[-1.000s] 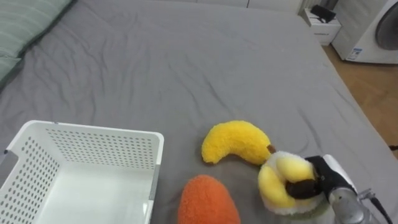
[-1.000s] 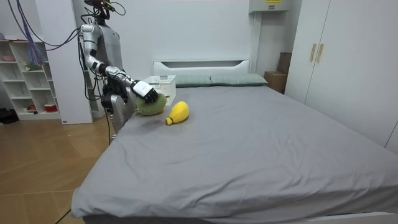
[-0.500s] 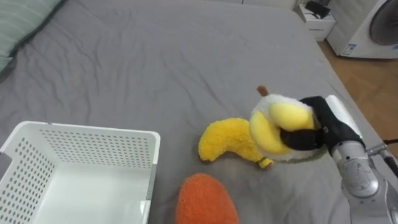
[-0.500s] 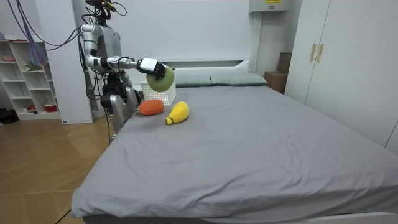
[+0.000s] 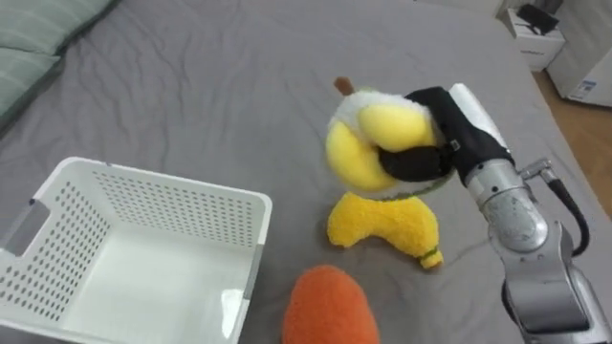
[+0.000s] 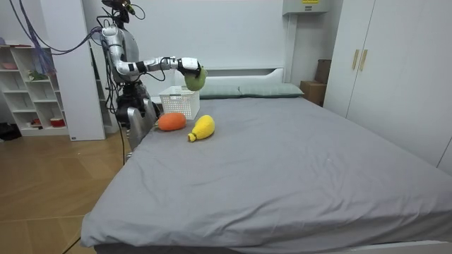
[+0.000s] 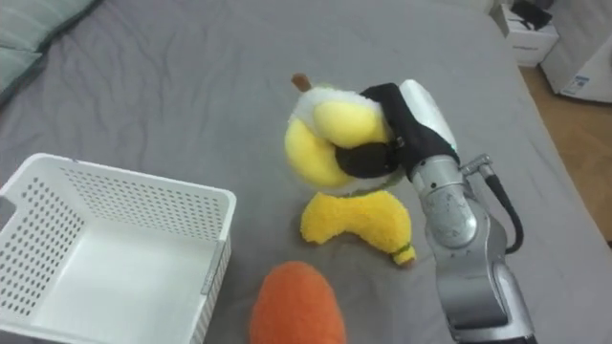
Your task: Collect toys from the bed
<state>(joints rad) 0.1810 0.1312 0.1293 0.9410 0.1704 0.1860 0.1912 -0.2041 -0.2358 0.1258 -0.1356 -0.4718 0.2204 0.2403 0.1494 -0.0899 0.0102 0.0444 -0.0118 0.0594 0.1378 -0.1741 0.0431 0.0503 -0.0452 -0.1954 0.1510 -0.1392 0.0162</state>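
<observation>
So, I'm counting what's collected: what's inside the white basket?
No toy shows in the white basket: just its bare floor and perforated walls. Its near corner runs off the picture, unseen. The yellow-and-white plush is in the right hand, above the bed.

A wide bed (image 6: 282, 162) under a smooth grey sheet takes up most of the room. Its white headboard (image 6: 228, 73) stands against a plain white wall (image 6: 233, 32), and pale green striped pillows (image 6: 263, 89) lie at that end. On the room view's right stands a white wardrobe (image 6: 395, 70) with slim handles, with brown boxes (image 6: 311, 90) beside it near the bed's head. On the room view's left is a white open shelf unit (image 6: 27, 92). The floor (image 6: 49, 190) is warm brown wood. A small white box stands past the bed's far corner.
</observation>
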